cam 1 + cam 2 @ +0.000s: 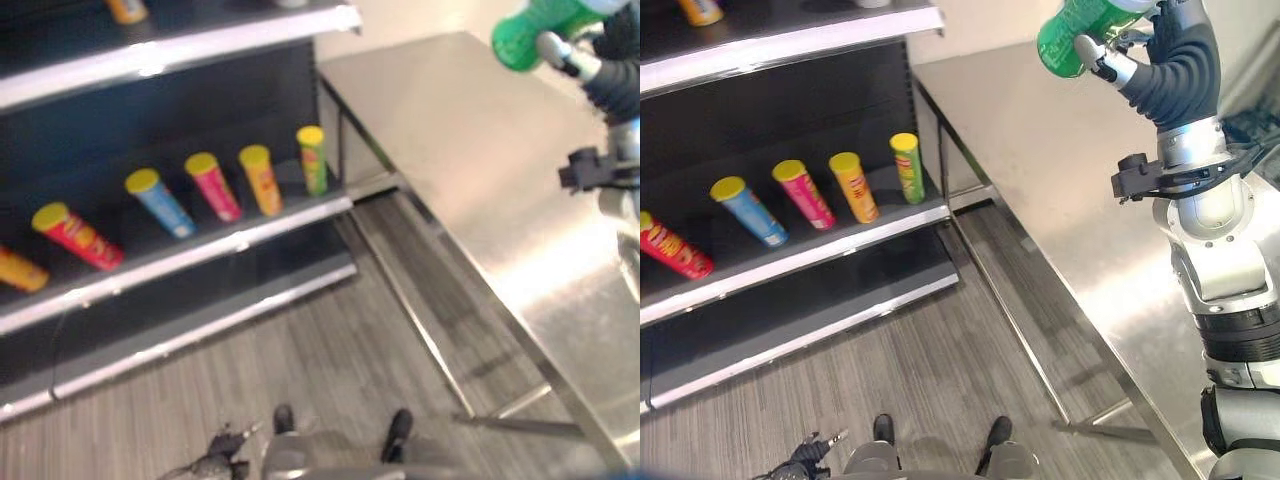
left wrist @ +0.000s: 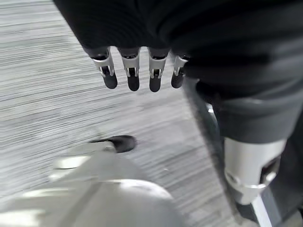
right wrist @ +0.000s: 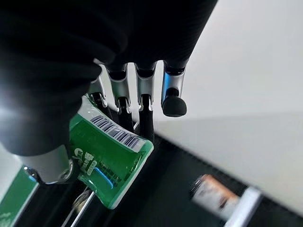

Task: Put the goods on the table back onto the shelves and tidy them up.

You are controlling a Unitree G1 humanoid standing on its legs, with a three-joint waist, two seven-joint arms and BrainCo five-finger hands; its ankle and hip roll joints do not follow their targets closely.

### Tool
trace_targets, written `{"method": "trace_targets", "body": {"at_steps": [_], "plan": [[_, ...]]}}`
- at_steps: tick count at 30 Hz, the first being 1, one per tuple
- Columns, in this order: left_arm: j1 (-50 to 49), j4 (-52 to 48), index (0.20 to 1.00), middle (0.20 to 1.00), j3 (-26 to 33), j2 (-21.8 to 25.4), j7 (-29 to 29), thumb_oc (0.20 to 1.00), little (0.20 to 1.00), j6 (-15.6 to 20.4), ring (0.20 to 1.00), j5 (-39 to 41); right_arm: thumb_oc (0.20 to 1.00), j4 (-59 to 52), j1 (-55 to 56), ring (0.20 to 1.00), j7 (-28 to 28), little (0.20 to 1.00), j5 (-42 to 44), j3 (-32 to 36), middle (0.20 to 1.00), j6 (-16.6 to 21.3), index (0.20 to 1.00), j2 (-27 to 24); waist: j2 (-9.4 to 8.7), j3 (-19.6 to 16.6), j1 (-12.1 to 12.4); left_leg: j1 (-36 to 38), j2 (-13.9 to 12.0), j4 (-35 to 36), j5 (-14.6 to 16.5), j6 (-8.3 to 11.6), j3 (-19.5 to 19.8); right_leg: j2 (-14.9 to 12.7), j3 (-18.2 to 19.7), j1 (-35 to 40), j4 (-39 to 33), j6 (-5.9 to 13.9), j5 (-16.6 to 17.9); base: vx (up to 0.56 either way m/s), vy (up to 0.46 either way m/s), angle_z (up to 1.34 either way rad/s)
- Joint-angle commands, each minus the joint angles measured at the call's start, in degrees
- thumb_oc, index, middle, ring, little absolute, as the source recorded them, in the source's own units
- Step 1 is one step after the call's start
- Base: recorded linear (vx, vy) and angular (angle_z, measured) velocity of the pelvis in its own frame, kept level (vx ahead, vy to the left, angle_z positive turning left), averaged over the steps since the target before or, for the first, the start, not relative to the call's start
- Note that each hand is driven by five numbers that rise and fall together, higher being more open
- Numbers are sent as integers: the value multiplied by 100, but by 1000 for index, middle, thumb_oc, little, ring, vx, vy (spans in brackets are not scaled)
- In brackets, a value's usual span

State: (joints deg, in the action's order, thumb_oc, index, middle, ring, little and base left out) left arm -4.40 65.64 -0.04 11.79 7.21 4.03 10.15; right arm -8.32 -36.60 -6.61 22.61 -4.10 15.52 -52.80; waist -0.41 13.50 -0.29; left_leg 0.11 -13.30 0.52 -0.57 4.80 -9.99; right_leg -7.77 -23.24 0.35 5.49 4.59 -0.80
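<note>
My right hand (image 1: pixel 1170 60) is raised above the steel table (image 1: pixel 1060 180), its fingers and thumb curled round a green snack can (image 1: pixel 1080 35). In the right wrist view the same green can (image 3: pixel 111 163) lies against the fingers (image 3: pixel 142 101). On the dark shelf (image 1: pixel 810 255) to the left stand several tilted snack cans with yellow lids: a green one (image 1: pixel 907 165), an orange one (image 1: pixel 853 185), a pink one (image 1: pixel 804 193), a blue one (image 1: pixel 748 210) and a red one (image 1: pixel 675 250). My left hand (image 2: pixel 137 71) hangs low over the floor, fingers relaxed and holding nothing.
An upper shelf (image 1: pixel 790 40) carries an orange can (image 1: pixel 700 10) at its back. A lower shelf board (image 1: pixel 810 330) sits just above the grey wood-pattern floor (image 1: pixel 940 400). The table's frame and leg (image 1: pixel 1040 370) run along the aisle between shelf and table.
</note>
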Motion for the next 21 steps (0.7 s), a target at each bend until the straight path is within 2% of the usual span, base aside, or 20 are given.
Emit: {"method": "trace_targets", "body": {"at_steps": [1, 4, 5, 7, 8, 9, 10, 11, 12, 13, 15, 16, 17, 18, 20, 21], "plan": [[64, -22, 1000, 1000, 2, 481, 27, 1000, 1000, 89, 1000, 89, 200, 88, -550, 200, 6, 200, 96, -89, 200, 119, 200, -92, -220, -243, 44, 156, -468, -382, -67, 718, -402, -237, -41, 351, -8, 358, -861, -18, 68, 20], [-35, -38, 1000, 1000, -23, 487, -9, 1000, 1000, 63, 1000, -2, 200, 156, -628, 200, 135, 200, 184, -182, 200, 28, 200, -109, -153, -333, 116, 161, -422, -390, -41, 718, -447, -382, -268, 492, -34, 432, -760, 53, 196, 56], [-49, -27, 1000, 1000, -37, 536, -23, 1000, 1000, 52, 1000, -46, 200, 374, -816, 200, 252, 200, 324, -403, 200, -54, 200, -32, -160, -375, 236, 86, -276, -575, 132, 671, -382, -595, -344, 576, -67, 527, -636, 52, 238, 48], [-54, -15, 1000, 1000, -32, 544, -19, 1000, 1000, 49, 1000, -60, 200, 496, -909, 200, 271, 200, 377, -491, 200, -69, 200, 32, -182, -381, 272, 39, -190, -674, 235, 633, -352, -695, -354, 601, -82, 567, -581, 37, 296, 41], [-10, -14, 1000, 1000, -117, 592, -14, 1000, 1000, 68, 1000, -87, 200, 852, -1102, 200, 293, 200, 421, -643, 200, -166, 200, 98, -224, -432, 426, -75, 166, -848, 498, 486, -200, -1063, -410, 630, 37, 706, -430, 71, 457, 37], [14, -21, 1000, 1000, -159, 597, -22, 1000, 1000, 83, 1000, -90, 200, 1019, -1180, 200, 307, 200, 430, -700, 200, -191, 200, 109, -237, -452, 457, -87, 348, -867, 588, 407, -145, -1271, -456, 636, 196, 763, -345, 179, 523, 42], [64, -22, 1000, 1000, -231, 620, -2, 1000, 1000, 98, 1000, -111, 200, 1209, -1275, 200, 277, 200, 433, -747, 200, -266, 200, 109, -259, -450, 503, -13, 594, -902, 812, 354, 7, -1583, -455, 674, 544, 883, -178, 171, 328, 58], [107, -36, 1000, 1000, -310, 648, 2, 1000, 1000, 117, 1000, -103, 200, 1278, -1287, 200, 251, 200, 454, -756, 200, -272, 200, 89, -268, -440, 518, -27, 730, -919, 851, 312, 126, -1718, -434, 653, 696, 897, 16, 122, 271, 86], [169, -77, 1000, 1000, -412, 685, -20, 1000, 1000, 145, 1000, -94, 200, 1347, -1328, 200, 219, 200, 456, -760, 200, -280, 200, 5, -308, -428, 485, -130, 892, -929, 758, 228, 249, -1806, -370, 609, 724, 811, 239, 14, 132, 87], [171, -76, 1000, 1000, -413, 684, -20, 1000, 1000, 145, 1000, -93, 200, 1350, -1331, 200, 219, 200, 457, -762, 200, -278, 200, 3, -311, -433, 472, -142, 901, -932, 756, 224, 261, -1813, -384, 609, 724, 815, 240, -1, 54, 84], [232, -107, 1000, 1000, -559, 742, -46, 1000, 1000, 162, 1000, -77, 200, 1535, -1318, 200, 190, 200, 440, -721, 200, -334, 200, -151, -317, -459, 353, -262, 987, -909, 739, 192, 597, -1513, 467, 427, 742, 794, 272, 82, -6, 84], [241, -102, 1000, 1000, -582, 781, -81, 1000, 1000, 165, 1000, -49, 200, 1707, -1418, 200, 195, 200, 473, -768, 200, -361, 200, -216, -281, -483, 299, -299, 990, -879, 724, 197, 770, -1227, 1033, 310, 673, 799, 108, 206, 36, 119], [262, -70, 1000, 1000, -631, 859, -140, 1000, 1000, 172, 1000, -23, 200, 1988, -1612, 200, 190, 200, 511, -905, 200, -396, 200, -330, -236, -480, 209, -329, 1015, -846, 683, 188, 1044, -770, 1709, 75, 425, 785, -361, 174, 35, 89], [263, -69, 1000, 1000, -626, 852, -141, 1000, 1000, 173, 1000, -22, 200, 2004, -1638, 200, 191, 200, 516, -928, 200, -391, 200, -331, -226, -478, 213, -330, 1005, -854, 696, 193, 1036, -762, 1720, 65, 441, 780, -373, 180, 31, 102], [300, -13, 1000, 1000, -692, 894, -197, 1000, 1000, 179, 1000, -39, 200, 2272, -1834, 200, 154, 200, 548, -1042, 200, -379, 200, -424, -241, -411, 92, -271, 1115, -800, 680, 159, 1376, -303, 2414, -287, 316, 761, -455, 122, -6, 33], [301, -10, 1000, 1000, -689, 888, -198, 1000, 1000, 180, 1000, -38, 200, 2285, -1852, 200, 155, 200, 551, -1059, 200, -374, 200, -425, -230, -405, 94, -263, 1102, -806, 700, 165, 1373, -290, 2420, -294, 347, 754, -480, 130, -56, 61]]}}
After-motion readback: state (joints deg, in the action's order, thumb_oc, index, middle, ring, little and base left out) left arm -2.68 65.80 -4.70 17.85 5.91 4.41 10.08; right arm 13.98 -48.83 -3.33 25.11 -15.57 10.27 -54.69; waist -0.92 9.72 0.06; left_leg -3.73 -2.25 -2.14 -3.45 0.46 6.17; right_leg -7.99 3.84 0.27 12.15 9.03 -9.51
